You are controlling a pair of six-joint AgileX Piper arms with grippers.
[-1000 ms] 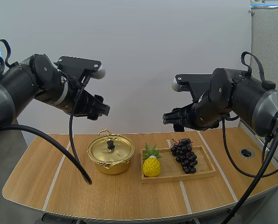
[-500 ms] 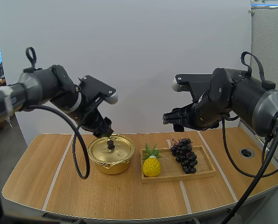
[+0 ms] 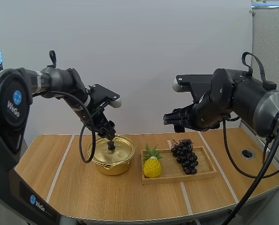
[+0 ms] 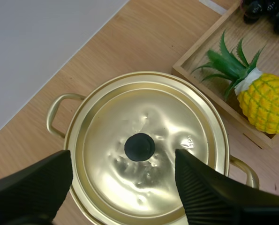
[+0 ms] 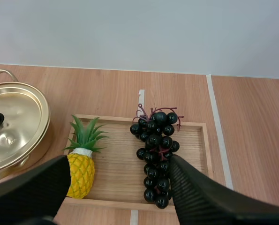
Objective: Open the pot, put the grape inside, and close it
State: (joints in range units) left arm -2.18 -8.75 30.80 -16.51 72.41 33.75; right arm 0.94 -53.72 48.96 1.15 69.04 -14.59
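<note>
Pot [image 3: 112, 165] sits on the table [image 3: 83, 197], just left of the wooden tray [image 3: 177, 178]. It is gold, lid [image 4: 177, 122] on, with a black knob [image 4: 139, 146] at the lid's centre. Left gripper [image 3: 110, 135] hangs right over the knob, tips close above the lid. In the left wrist view its two fingers stand wide apart, one on each side of the knob, ribbed faces turned inward, holding nothing. Cannot tell whether the tips touch the lid.

Grapes [image 5: 155, 150], a dark bunch, lie in the right half of the tray, not in the pot. A pineapple [image 3: 152, 167] sits in the tray's left end, the end nearest the pot. Right gripper [image 3: 169, 119] hovers in the air above the tray, well clear of it, roughly over the gap between pineapple and grapes. The right wrist view shows its fingers spread apart and empty, with the grapes below between them. Pot and tray are close together. No contact between them can be made out.
</note>
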